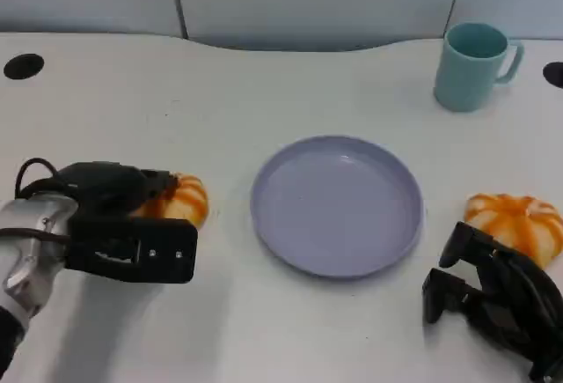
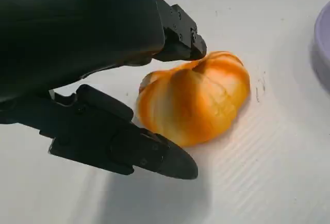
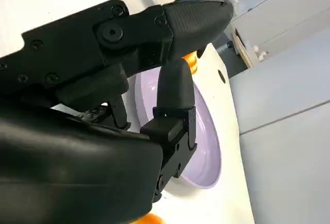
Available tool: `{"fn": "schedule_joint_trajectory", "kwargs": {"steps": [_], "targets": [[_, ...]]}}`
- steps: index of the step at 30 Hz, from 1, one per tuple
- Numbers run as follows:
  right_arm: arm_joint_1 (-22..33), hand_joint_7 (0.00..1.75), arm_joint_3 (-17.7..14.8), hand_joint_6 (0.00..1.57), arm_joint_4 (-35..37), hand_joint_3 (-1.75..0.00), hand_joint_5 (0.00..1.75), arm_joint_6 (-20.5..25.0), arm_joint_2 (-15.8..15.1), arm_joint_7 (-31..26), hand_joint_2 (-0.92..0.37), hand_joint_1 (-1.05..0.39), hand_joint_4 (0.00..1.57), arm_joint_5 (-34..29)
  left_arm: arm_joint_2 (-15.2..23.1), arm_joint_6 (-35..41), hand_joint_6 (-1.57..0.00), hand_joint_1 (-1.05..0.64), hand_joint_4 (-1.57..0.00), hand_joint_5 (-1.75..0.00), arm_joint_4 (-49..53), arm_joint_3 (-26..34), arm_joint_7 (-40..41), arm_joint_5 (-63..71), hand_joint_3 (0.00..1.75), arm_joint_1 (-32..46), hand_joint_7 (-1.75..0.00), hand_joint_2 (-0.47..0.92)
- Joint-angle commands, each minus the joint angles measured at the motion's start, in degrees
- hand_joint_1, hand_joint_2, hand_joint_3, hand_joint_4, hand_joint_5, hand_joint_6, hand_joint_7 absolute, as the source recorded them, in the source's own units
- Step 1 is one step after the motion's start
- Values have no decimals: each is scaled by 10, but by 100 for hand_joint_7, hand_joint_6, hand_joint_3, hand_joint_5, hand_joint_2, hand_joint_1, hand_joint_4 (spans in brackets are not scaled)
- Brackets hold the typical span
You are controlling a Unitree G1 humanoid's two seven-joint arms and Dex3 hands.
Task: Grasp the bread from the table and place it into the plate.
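Note:
Two orange-striped breads lie on the white table. The left bread [image 1: 183, 200] sits just left of the lilac plate [image 1: 336, 204], and my left hand [image 1: 123, 224] covers its left side. In the left wrist view this bread [image 2: 198, 98] rests on the table between my left hand's [image 2: 93, 44] fingers [image 2: 180, 33], which are spread apart; one touches its top and another lies along its near side. The right bread [image 1: 516, 224] lies right of the plate. My right hand [image 1: 493, 299] hovers just in front of it, fingers nearly closed, holding nothing. The right wrist view shows the plate [image 3: 203, 136] beyond the right hand [image 3: 103, 105].
A teal mug [image 1: 473, 64] stands at the back right, behind the plate. Black cable holes [image 1: 24, 66] mark the table's far corners. A grey wall panel runs behind the table. Bare tabletop lies in front of the plate, between my hands.

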Motion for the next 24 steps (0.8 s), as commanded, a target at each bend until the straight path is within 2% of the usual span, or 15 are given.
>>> {"fn": "schedule_joint_trajectory", "kwargs": {"steps": [1, 11, 14, 17, 21, 22, 24], "targets": [[12, 160, -2, 51, 5, -21, 175, 5, -9, -6, -92, -54, 66, -3, -11, -4, -13, -70, 0, -5, 61, -16, 44, 1, 1, -33, 0, 85], [12, 162, -3, 50, 1, -22, 175, 7, -11, 0, -92, -52, 66, 0, -72, -5, -11, -62, 0, 0, 249, -56, 127, -1, 0, -105, -1, 85], [13, 164, -3, 50, 0, -22, 175, 6, -11, 1, -92, -53, 66, 0, -80, -15, -16, -57, -6, -3, 291, -62, 148, -4, 0, -110, -3, 83], [14, 164, -5, 50, -2, -21, 175, 13, -11, 6, -92, -53, 66, 5, -84, -24, -25, -49, -18, -9, 314, -69, 170, -1, 0, -112, -6, 84], [14, 163, -6, 50, 0, -21, 175, 10, -11, 11, -92, -52, 66, 7, -86, -40, -29, -47, -22, -10, 326, -66, 195, -13, 0, -105, -5, 85], [13, 162, -6, 50, 1, -22, 175, 6, -11, 12, -92, -52, 65, 7, -86, -53, -51, -34, -44, -23, 328, -59, 213, -21, 8, -97, -11, 89], [13, 162, -6, 50, 3, -23, 175, 2, -11, 13, -92, -53, 65, 6, -86, -69, -68, -25, -60, -33, 333, -55, 236, -31, 12, -88, -12, 91]]}}
